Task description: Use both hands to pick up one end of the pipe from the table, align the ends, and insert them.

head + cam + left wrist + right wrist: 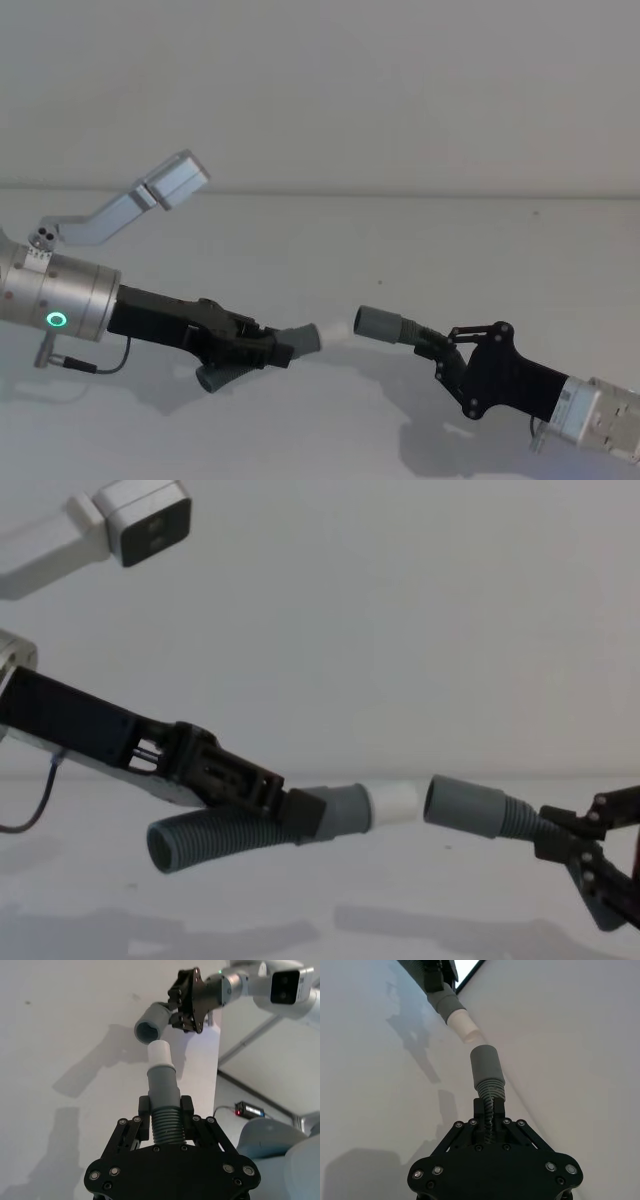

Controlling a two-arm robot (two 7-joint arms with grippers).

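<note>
The left gripper, of black plastic with screw-studded linkages, is closed on the ribbed part of the left hose piece, just behind its smooth grey cuff. Its fingers are pressed against the corrugations from both sides. A silver cylinder with a lit green ring is carried on the wrist behind it. The right gripper, of the same black build, is clamped on the right hose piece close behind its socket cuff.

Both pieces are held in the air above the table, a plain white matte surface on which soft shadows are cast. A short white spigot, smooth and cylindrical, projects from the left cuff and is pointed towards the socket cuff. That cuff is a wider plain grey tube, and its hollow mouth is shown in the left wrist view. The two ends are near each other but apart, with a narrow gap seen between them in the chest view.

The free tail of the left hose piece is bent and hangs below the gripper. Most of the right piece's ribbed length is hidden between the right gripper's fingers, and its far end cannot be made out. The right arm is cut off by the edge of the chest view.
</note>
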